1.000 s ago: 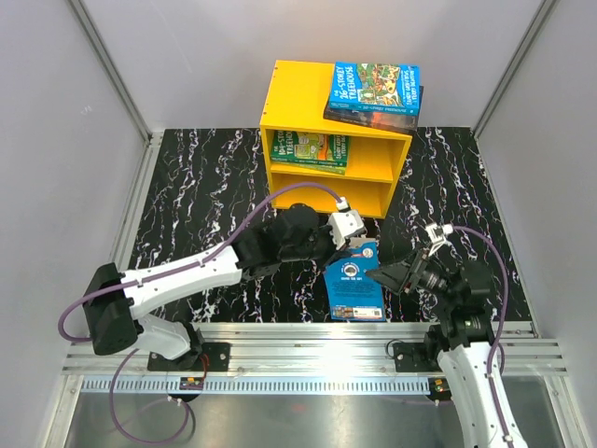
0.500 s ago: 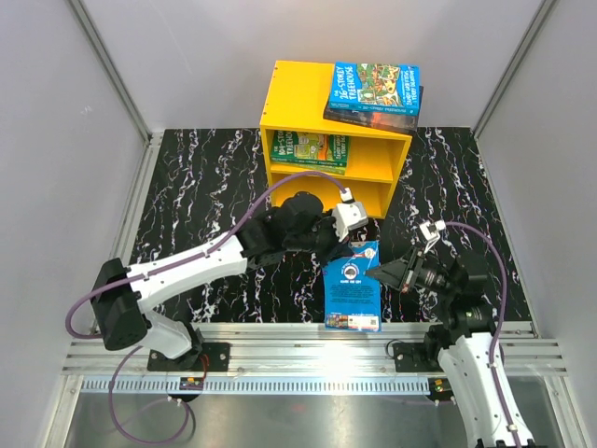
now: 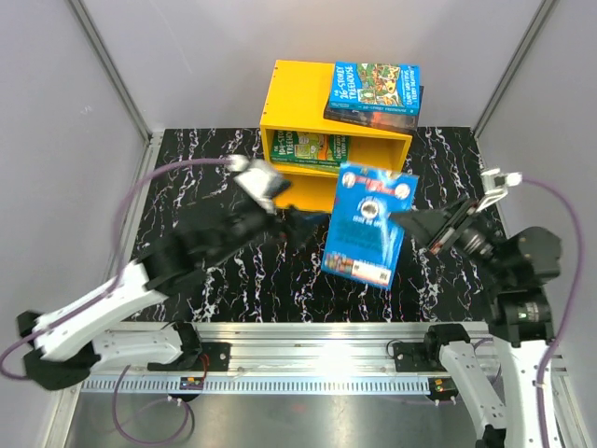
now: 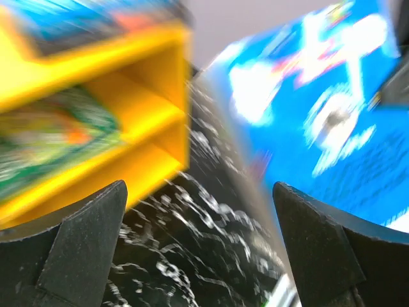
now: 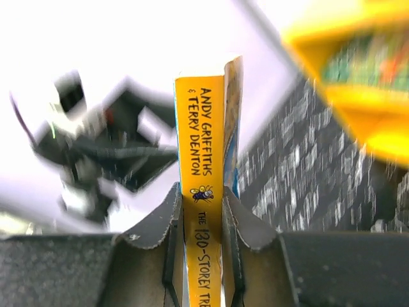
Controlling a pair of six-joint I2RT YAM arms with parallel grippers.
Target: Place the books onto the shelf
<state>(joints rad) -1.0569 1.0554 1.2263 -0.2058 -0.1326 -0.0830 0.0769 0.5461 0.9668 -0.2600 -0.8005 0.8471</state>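
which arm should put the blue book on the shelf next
Right. The right gripper is clamped on the blue book by its yellow spine, holding it up just in front of the shelf. The left gripper is open and empty, off to the book's left.

Right gripper closed on a book, one finger pressed to each side of its yellow spine. Spine stood upright, facing the camera; lettering read "Andy Griffiths & Terry Denton" and "The 130-Storey Tre", the rest cut off below. Thin blue cover edge showed along the spine's right side. Background blurred: dark left arm against a white wall; black white-veined table; yellow shelf at upper right, a green book in its compartment.
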